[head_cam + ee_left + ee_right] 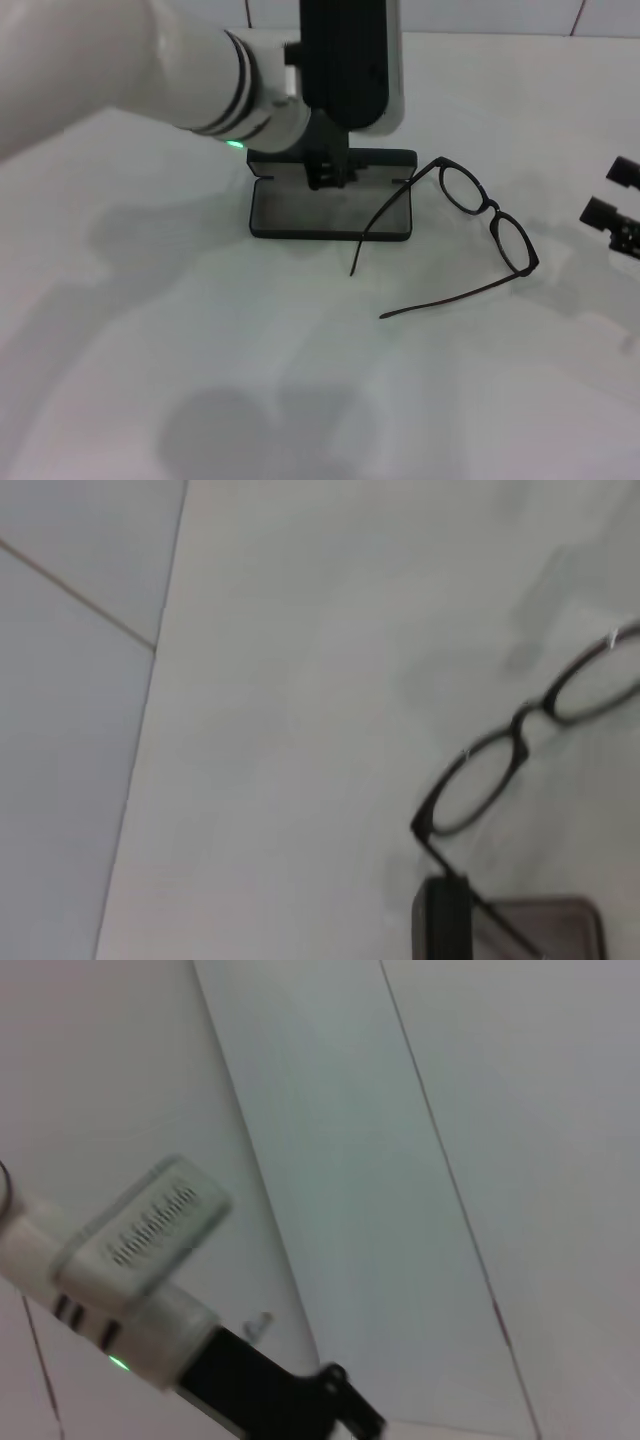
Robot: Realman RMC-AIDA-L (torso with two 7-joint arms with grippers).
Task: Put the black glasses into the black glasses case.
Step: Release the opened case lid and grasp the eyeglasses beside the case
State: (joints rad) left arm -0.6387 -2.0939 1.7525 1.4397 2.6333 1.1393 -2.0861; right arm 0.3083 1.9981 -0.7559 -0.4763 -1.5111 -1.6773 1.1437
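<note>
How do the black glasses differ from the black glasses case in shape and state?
The black glasses are a thin frame with unfolded temple arms; the black glasses case is a solid rectangular box, lying open. The glasses lie clear, one temple tip crossing the case's corner; the left gripper hangs over the case. Both are black and rest on the white table.

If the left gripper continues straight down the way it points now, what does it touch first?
Most likely the black glasses case: the left gripper points down over the case's open rear part, by the raised lid. The black glasses lie to the side, outside that line. Depth is unclear.
</note>
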